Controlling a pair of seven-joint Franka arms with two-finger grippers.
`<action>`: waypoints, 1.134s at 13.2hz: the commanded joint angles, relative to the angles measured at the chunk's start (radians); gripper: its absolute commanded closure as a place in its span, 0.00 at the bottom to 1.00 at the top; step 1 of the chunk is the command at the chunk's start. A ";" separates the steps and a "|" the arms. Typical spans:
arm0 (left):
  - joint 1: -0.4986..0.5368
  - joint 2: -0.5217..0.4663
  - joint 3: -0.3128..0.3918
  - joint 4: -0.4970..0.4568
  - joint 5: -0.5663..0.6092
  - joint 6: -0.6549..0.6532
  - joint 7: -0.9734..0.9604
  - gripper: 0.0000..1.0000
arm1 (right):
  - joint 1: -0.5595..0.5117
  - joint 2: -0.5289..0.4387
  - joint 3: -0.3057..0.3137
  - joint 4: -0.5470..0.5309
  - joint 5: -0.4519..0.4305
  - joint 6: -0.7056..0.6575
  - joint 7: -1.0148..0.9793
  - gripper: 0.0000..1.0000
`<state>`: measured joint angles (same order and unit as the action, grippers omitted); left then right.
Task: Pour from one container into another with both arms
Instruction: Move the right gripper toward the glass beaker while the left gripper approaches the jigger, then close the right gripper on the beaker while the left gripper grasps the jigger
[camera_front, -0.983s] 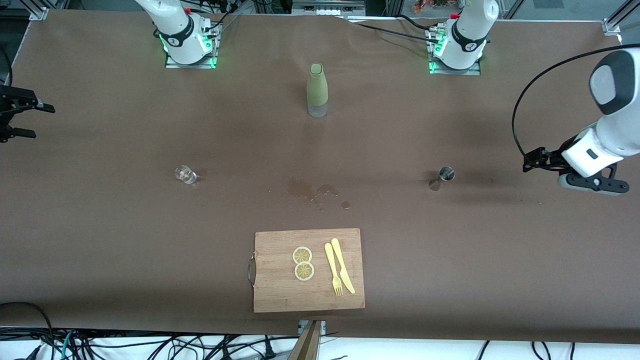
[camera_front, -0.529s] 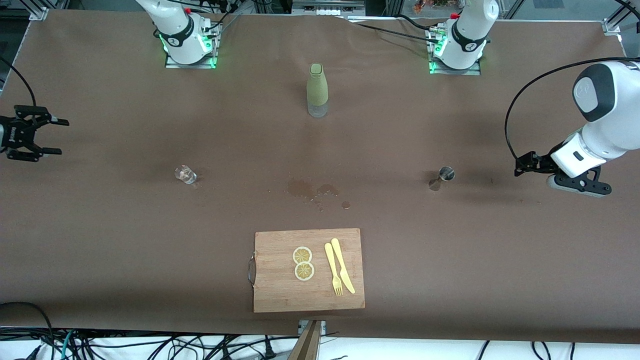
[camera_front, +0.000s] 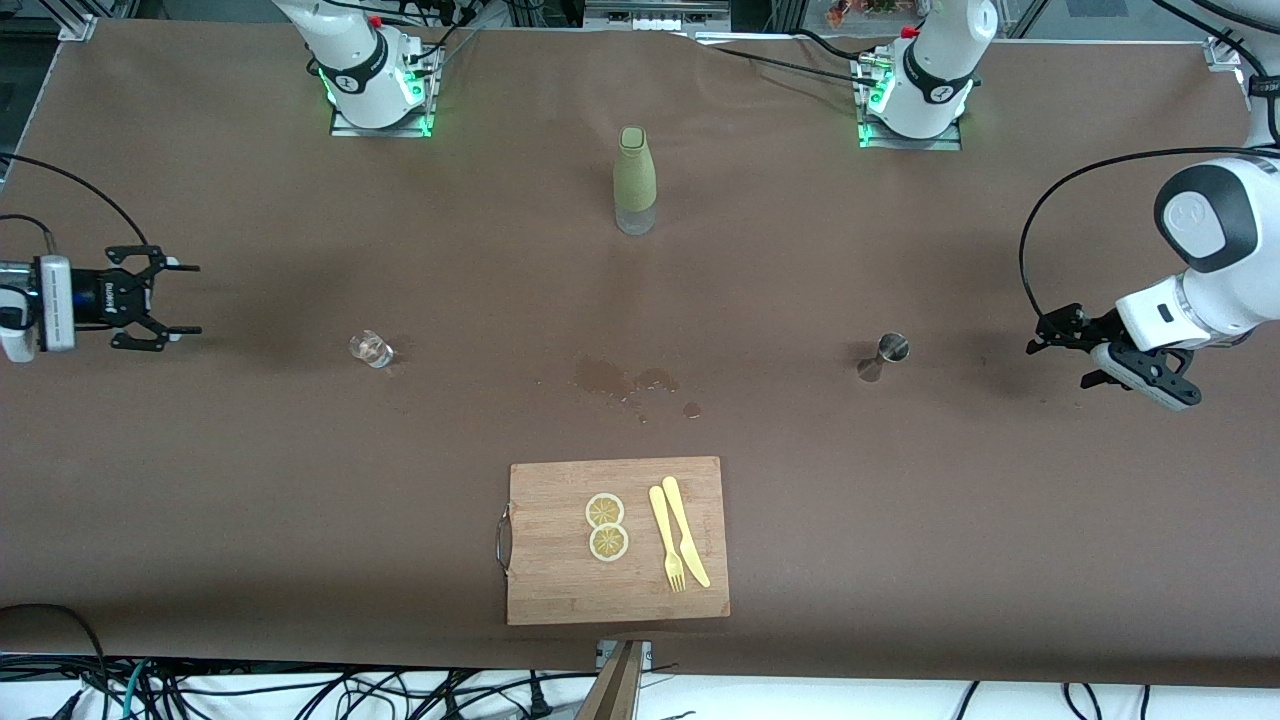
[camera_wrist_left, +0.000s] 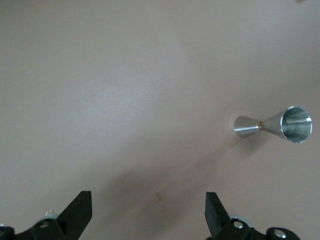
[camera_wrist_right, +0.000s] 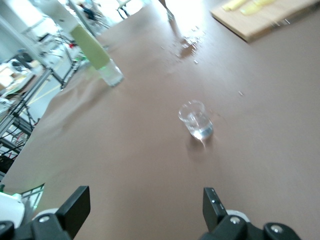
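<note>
A small clear glass (camera_front: 371, 348) (camera_wrist_right: 196, 120) stands toward the right arm's end of the table. A steel jigger (camera_front: 890, 350) (camera_wrist_left: 275, 125) stands toward the left arm's end. My right gripper (camera_front: 185, 299) (camera_wrist_right: 145, 202) hangs over the table's end past the glass, open and empty, its fingers pointing at the glass. My left gripper (camera_front: 1040, 335) (camera_wrist_left: 148, 212) hangs over the other end, open and empty, facing the jigger. Both are well apart from those containers.
A green-sleeved bottle (camera_front: 634, 180) (camera_wrist_right: 95, 50) stands midway between the bases. A wet spill (camera_front: 625, 380) marks the table's middle. Nearer the front camera lies a wooden cutting board (camera_front: 560, 580) with two lemon slices (camera_front: 606, 526), a yellow fork (camera_front: 665, 540) and knife (camera_front: 686, 532).
Both grippers have moved inward from the table's ends: the right one toward the glass, the left one a little lower and toward the jigger. Nothing on the table has moved.
</note>
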<state>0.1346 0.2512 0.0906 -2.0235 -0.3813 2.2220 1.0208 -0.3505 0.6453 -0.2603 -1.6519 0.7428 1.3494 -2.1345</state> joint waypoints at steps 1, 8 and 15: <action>0.005 0.058 0.026 0.002 -0.138 0.013 0.290 0.00 | -0.004 0.043 0.019 0.006 0.056 -0.065 -0.094 0.00; 0.025 0.186 0.035 -0.001 -0.634 -0.054 1.194 0.00 | 0.011 0.131 0.089 0.007 0.170 -0.014 -0.364 0.00; 0.025 0.304 0.034 0.003 -0.761 -0.214 1.543 0.00 | 0.080 0.247 0.090 0.007 0.308 0.030 -0.482 0.00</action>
<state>0.1552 0.5133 0.1225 -2.0324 -1.0877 2.0629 2.4386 -0.2888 0.8745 -0.1695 -1.6508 1.0135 1.3743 -2.5929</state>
